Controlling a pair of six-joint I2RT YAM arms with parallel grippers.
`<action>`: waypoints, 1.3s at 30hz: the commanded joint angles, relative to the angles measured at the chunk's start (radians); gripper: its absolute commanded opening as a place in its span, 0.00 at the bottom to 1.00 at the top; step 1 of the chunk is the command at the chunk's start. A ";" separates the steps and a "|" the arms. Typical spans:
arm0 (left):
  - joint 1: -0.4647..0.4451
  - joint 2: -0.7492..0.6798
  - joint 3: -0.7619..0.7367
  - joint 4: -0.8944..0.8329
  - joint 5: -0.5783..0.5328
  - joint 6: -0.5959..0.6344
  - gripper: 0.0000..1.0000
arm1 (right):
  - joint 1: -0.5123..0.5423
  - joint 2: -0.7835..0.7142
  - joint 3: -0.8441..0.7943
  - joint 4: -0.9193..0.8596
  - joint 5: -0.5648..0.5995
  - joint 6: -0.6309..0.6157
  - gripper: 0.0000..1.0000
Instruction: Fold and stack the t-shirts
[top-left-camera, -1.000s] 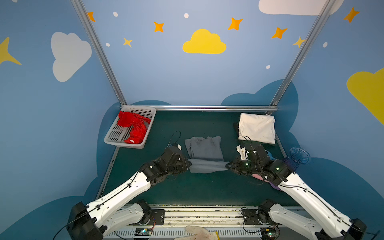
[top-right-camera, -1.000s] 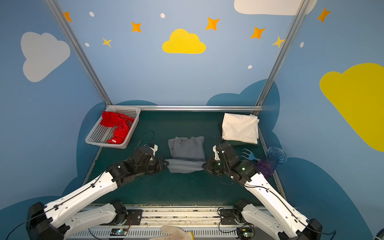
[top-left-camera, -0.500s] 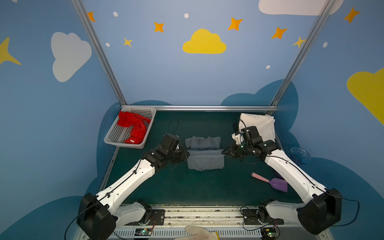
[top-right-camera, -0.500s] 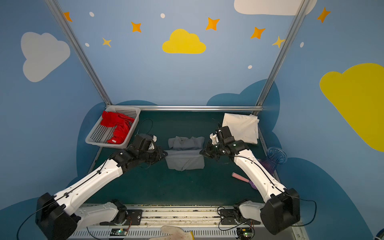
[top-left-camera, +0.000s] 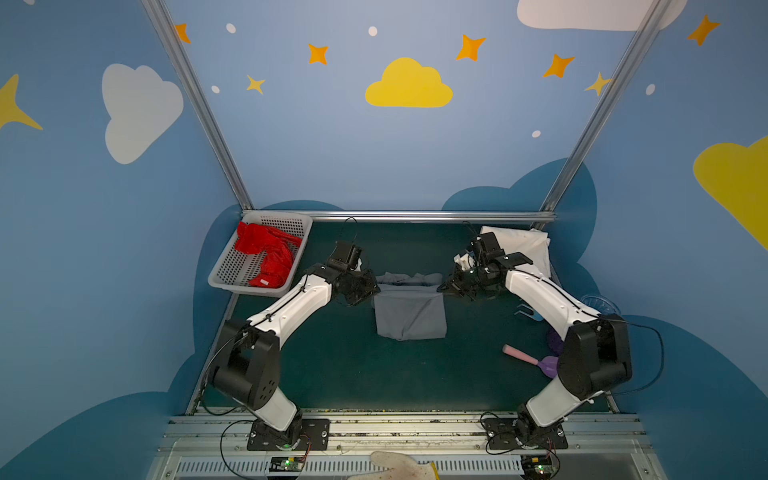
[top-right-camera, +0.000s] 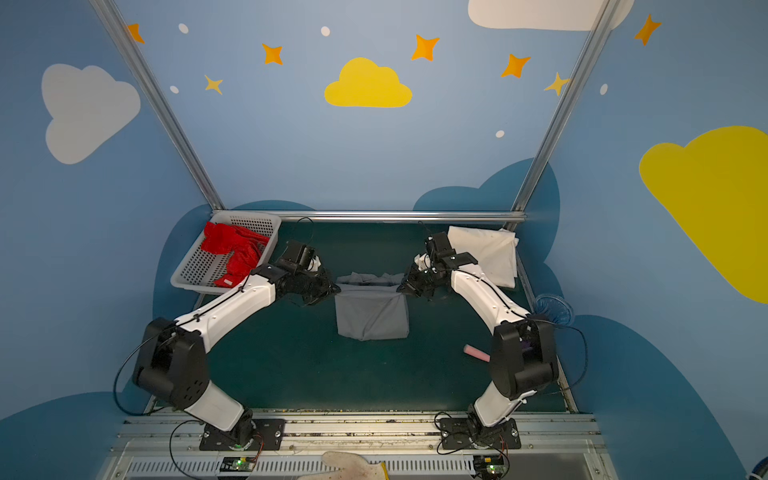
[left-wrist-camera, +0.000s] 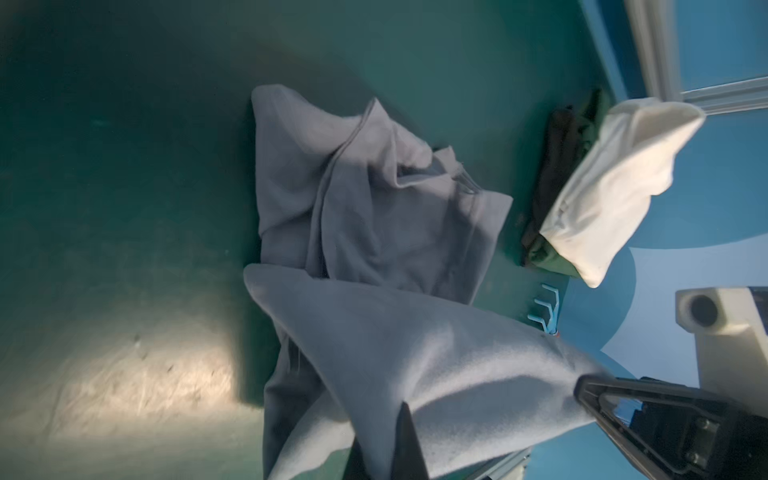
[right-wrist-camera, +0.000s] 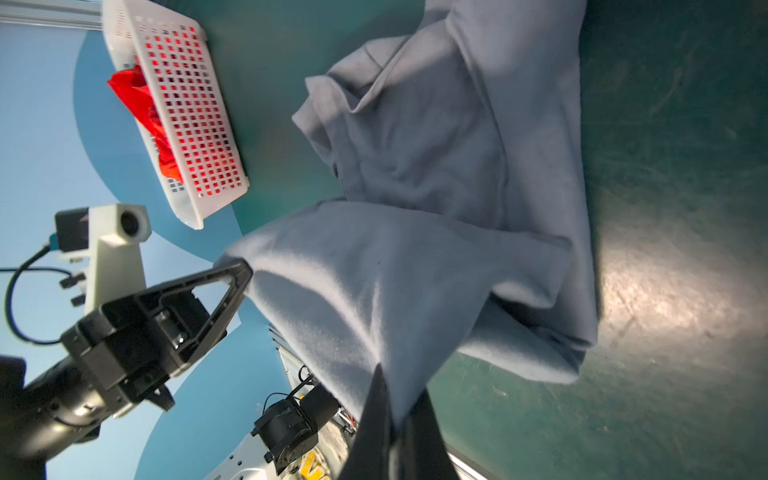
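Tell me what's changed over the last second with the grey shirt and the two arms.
The left gripper and right gripper stayed shut on the grey t-shirt and carried its held edge up and toward the back wall. The lifted cloth now hangs between them. Unchanged: the red t-shirt in the basket and the cream-white t-shirt at the back right.

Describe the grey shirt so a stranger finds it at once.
On the green table, look to the middle. The grey shirt is there, partly lifted, pinched by the left gripper and the right gripper. It alone is grey and held: the red shirt lies in the basket back left, the cream shirt folded back right.
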 joint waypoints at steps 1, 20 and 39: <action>0.026 0.105 0.081 0.017 0.089 0.020 0.04 | -0.013 0.071 0.065 -0.021 -0.023 -0.019 0.00; 0.103 0.319 0.403 -0.040 -0.034 0.113 0.93 | -0.073 0.299 0.395 -0.094 0.119 -0.198 0.87; -0.094 -0.083 -0.273 0.176 -0.044 -0.086 0.59 | -0.024 -0.005 -0.258 0.132 0.052 -0.109 0.84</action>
